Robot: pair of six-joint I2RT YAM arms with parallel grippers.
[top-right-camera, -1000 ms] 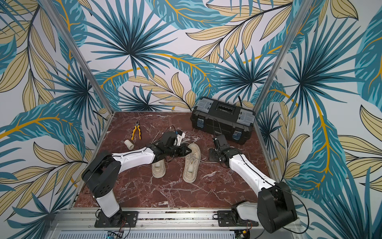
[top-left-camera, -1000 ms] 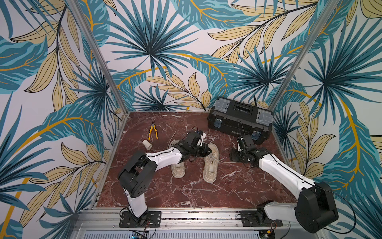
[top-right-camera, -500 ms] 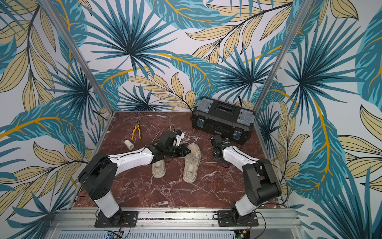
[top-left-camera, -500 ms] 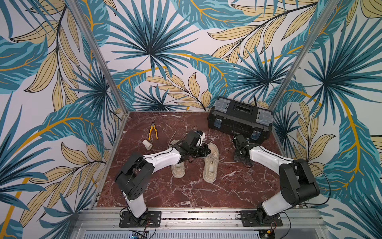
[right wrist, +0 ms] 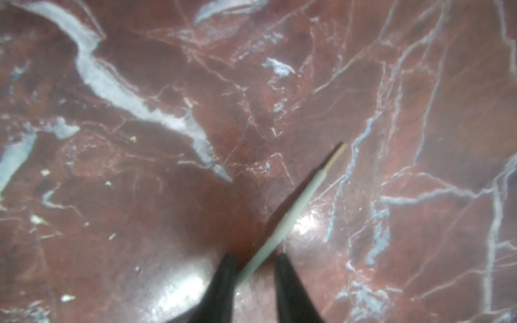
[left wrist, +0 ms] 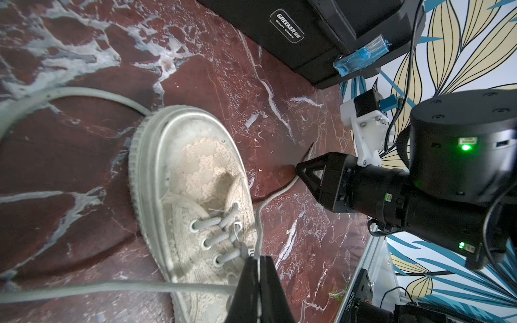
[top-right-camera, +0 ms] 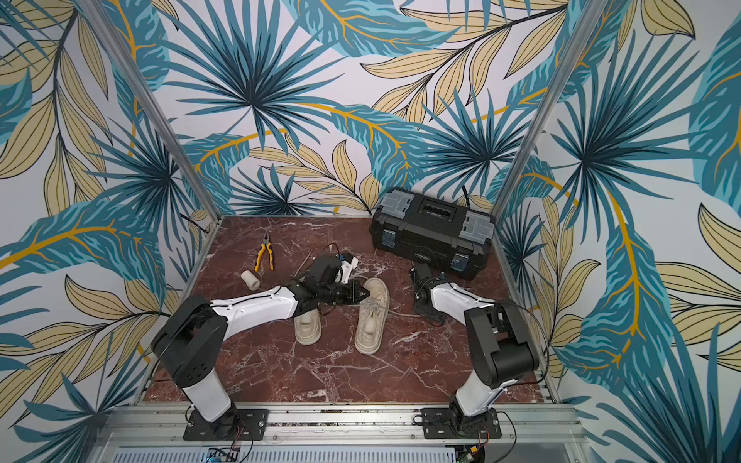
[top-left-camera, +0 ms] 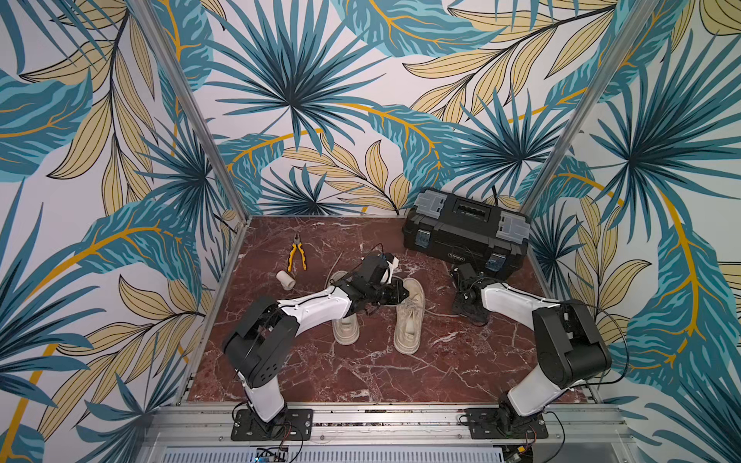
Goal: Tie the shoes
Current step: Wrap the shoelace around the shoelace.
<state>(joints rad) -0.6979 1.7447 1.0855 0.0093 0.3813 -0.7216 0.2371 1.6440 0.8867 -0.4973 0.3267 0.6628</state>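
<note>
Two beige shoes lie side by side mid-table in both top views, the left shoe (top-left-camera: 347, 332) and the right shoe (top-left-camera: 409, 320). My left gripper (left wrist: 258, 261) hovers over the right shoe's (left wrist: 201, 173) eyelets, shut on one of its laces (left wrist: 279, 190). That lace runs across the marble to my right gripper (left wrist: 297, 170). In the right wrist view the right gripper (right wrist: 256, 260) is down at the table, its fingers apart. The lace end (right wrist: 302, 201) passes between them and touches one finger (right wrist: 229, 268). Another lace (left wrist: 84, 288) trails loose across the shoe.
A black toolbox (top-left-camera: 465, 228) stands at the back right, close behind my right gripper (top-left-camera: 465, 314). Yellow-handled pliers (top-left-camera: 296, 256) and a small white roll (top-left-camera: 285, 280) lie at the back left. Patterned walls enclose the table on three sides.
The right arm has folded, its elbow rising and pulling in, while its gripper has come down to the lace end. The left arm and both shoes have not moved.
</note>
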